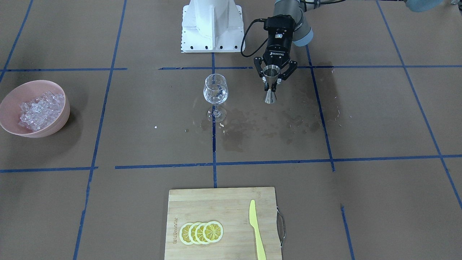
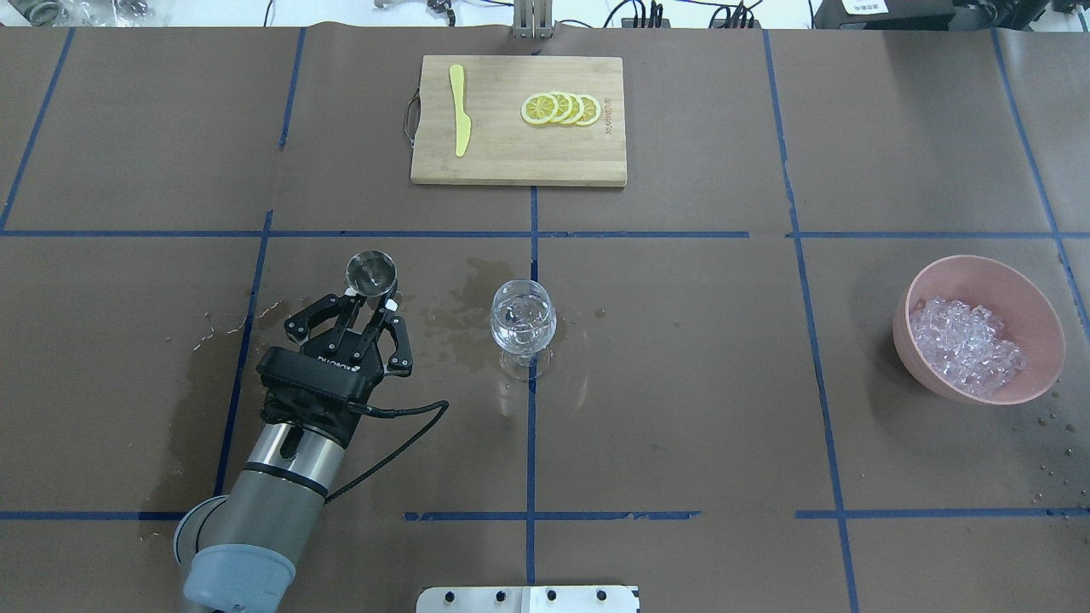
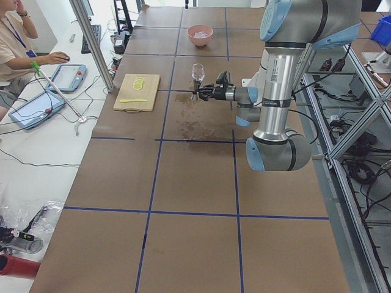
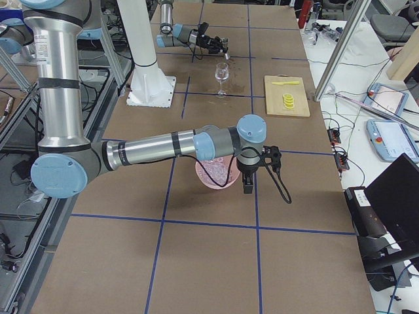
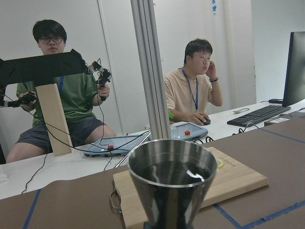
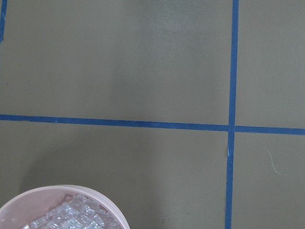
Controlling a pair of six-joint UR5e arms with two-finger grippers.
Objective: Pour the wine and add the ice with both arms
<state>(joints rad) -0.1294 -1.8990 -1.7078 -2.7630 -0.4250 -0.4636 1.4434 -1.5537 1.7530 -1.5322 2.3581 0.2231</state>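
Note:
A wine glass (image 1: 216, 90) stands upright at mid-table with clear, glinting contents in its bowl; the same glass (image 2: 523, 317) shows from overhead. My left gripper (image 1: 269, 86) is shut on a steel jigger (image 1: 269, 81), held upright well above the table beside the glass. In the left wrist view the jigger (image 5: 171, 186) has liquid inside. The ice (image 2: 962, 336) fills a pink bowl (image 2: 1035, 302) far to the right. My right gripper (image 4: 247, 186) hangs by that bowl's rim (image 4: 203, 178), and it is open.
A bamboo cutting board (image 2: 511, 153) at the far edge carries lemon slices (image 2: 560, 108) and a yellow knife (image 2: 460, 109). Wet stains (image 1: 260, 126) spread around the glass. The white pedestal (image 1: 212, 25) stands at the robot's side. People sit beyond the table (image 5: 190, 90).

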